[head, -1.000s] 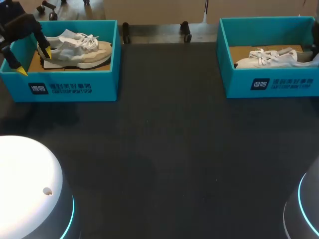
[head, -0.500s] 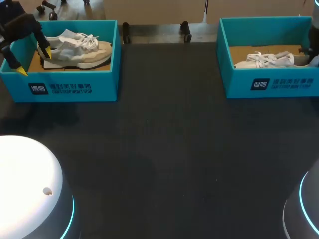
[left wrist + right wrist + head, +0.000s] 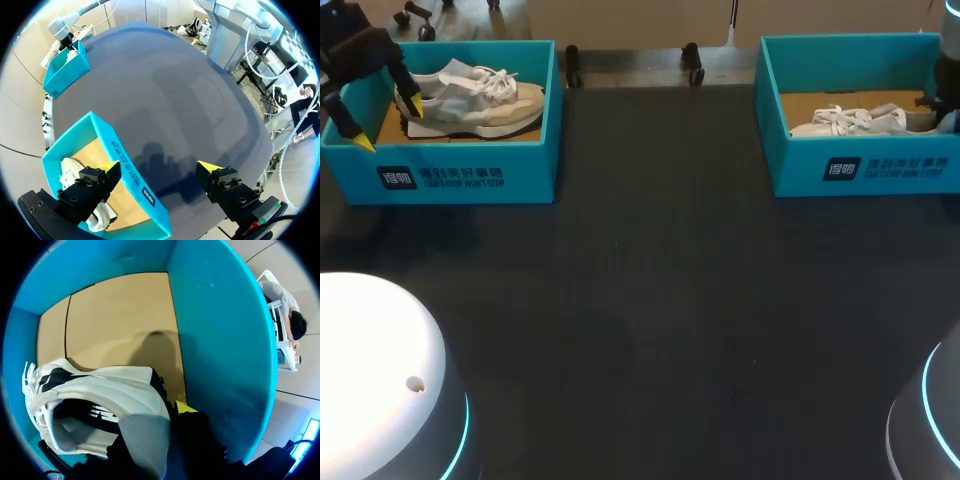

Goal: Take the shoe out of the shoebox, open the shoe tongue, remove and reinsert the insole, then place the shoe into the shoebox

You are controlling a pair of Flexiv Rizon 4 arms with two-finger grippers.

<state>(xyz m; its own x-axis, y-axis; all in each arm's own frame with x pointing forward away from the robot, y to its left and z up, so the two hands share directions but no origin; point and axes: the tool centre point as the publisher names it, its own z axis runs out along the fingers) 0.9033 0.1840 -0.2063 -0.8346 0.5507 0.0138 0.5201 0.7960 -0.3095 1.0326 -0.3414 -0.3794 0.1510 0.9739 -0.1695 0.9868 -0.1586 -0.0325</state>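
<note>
Pincer on my right arm (image 3: 161,426) is pinching the heel of the shoe (image 3: 100,387) inside the right box (image 3: 860,168). One yellow tip is pressing the heel's outer side. The other is hiding behind the collar, so I am judging it closed on the heel rather than seeing both contacts. The shoe is lying on that box's cardboard floor, heel at the end away from the left box (image 3: 450,172), toe and laces pointing toward it.

Across the surface (image 3: 650,300) from the right box, my left pincer (image 3: 386,122) is hanging wide open and empty, straddling a wall of the left box, where a second shoe (image 3: 470,100) is lying.

I am expecting the shoe to be light, with a soft upper and loose laces that could snag. The heel is probably its stiffest part, so it is the sensible hold for setting the shoe down.
</note>
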